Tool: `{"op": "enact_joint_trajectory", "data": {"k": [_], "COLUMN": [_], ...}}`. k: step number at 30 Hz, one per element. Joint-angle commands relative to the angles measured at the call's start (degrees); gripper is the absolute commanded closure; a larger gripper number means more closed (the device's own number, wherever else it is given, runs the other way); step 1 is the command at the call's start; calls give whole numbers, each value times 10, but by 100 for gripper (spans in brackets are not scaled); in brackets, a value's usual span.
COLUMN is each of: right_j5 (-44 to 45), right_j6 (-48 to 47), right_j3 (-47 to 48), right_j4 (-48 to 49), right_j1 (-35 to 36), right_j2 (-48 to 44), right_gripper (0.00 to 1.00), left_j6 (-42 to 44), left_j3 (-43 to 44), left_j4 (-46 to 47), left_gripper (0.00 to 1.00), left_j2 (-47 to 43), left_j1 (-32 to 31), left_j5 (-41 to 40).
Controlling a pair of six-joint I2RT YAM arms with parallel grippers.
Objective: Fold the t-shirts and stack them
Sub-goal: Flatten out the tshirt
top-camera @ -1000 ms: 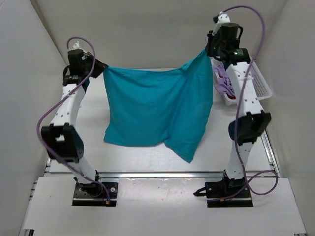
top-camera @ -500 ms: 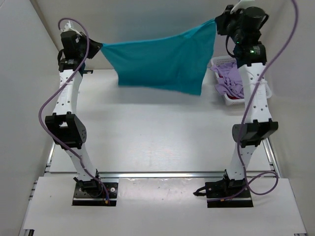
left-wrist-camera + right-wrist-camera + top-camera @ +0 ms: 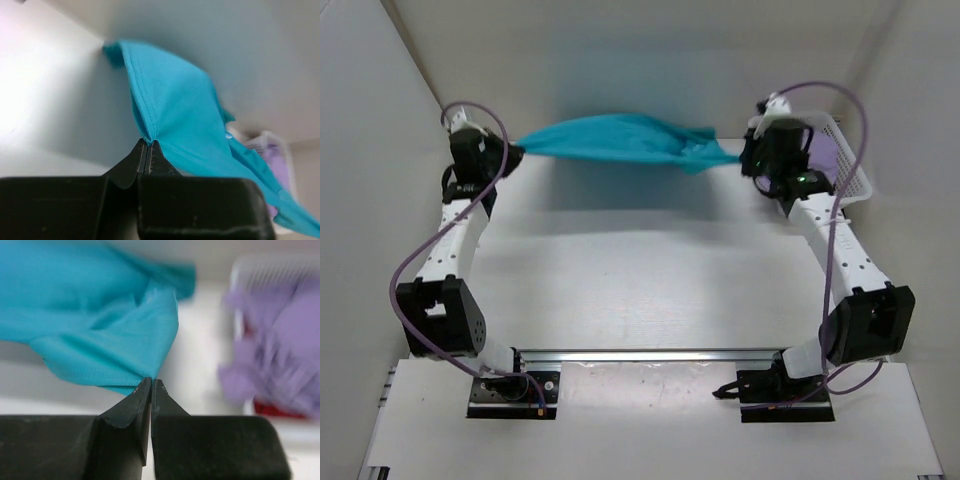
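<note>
Teal shirt [image 3: 620, 140] lower, between end effectors [image 3: 517, 155] [image 3: 740, 160]

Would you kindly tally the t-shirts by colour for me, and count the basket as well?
teal t-shirt: 1
lavender t-shirt: 1
dark red t-shirt: 1 (only a sliver shows, under the lavender one)
white mesh basket: 1
Total: 4
</note>
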Motion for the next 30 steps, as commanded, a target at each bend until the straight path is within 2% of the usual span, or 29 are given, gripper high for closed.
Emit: {"op": "enact_joint_trajectory", "data": {"k": [1,3,7,12,15,18,20,22,24,26,30], "right_j5": [94,72,18,-16,-36,-40,-40,-25,-18,-25,-96], "right_j6": [8,54,134,203,256,309,344,367,363,339,254], "right_j3": [-79,-164,-334,-517,-584,-621,-635,-636,-625,-619,-569], "right_j4": [28,13,50,-5,-56,-104,-118,-132,-139,-128,-77], "right_j1": [32,34,32,62,83,115,150,187,195,170,48], "right_j2": [-42,-65,-165,-291,-382,-461,-497,-501,-488,-473,-408], "right_gripper": [100,100,100,100,100,99,100,100,100,100,100], "left_j6": [23,23,3,-16,-6,4,30,44,42,31,-16], "left_j3": [-123,-186,-345,-457,-501,-523,-525,-519,-513,-516,-502], "left_j4": [35,37,58,31,16,-8,-34,-50,-55,-36,0], "left_gripper": [100,100,100,100,100,100,100,100,100,100,100], "left_j2": [-72,-98,-154,-184,-210,-241,-277,-295,-297,-284,-242], "left_j1": [-4,-6,3,56,40,33,25,2,-2,7,18], "left_j5": [-76,-83,-77,-2,16,18,-11,-37,-38,-25,9]}}
